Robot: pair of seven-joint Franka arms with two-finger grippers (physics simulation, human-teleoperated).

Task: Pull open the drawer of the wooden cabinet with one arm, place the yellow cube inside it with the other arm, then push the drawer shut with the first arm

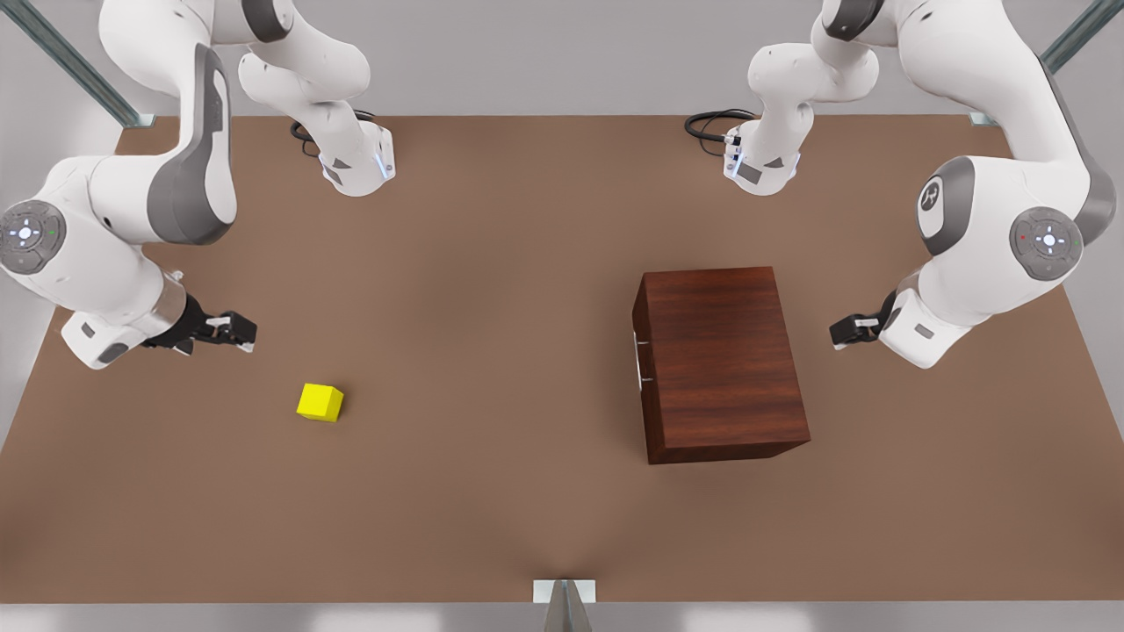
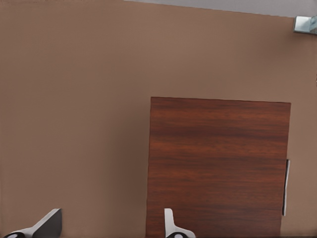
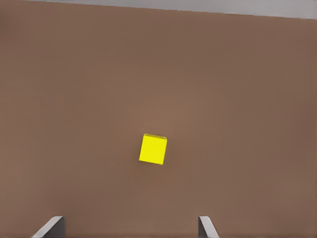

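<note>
One dark reddish-brown wooden cabinet point(image 1: 720, 364), drawer closed, thin silver handle point(image 1: 636, 360). One small yellow cube point(image 1: 320, 402) on the brown table point(image 1: 492, 263). Two grippers: left gripper point(image 1: 847, 332) beside the cabinet, right gripper point(image 1: 235, 332) near the cube, both spread and empty.

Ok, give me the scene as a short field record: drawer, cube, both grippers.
drawer: shut, handle facing the front view's left
wooden cabinet: on the table
yellow cube: on the table, apart from the cabinet
left gripper: open, empty, beside the cabinet
right gripper: open, empty, near the cube
</note>
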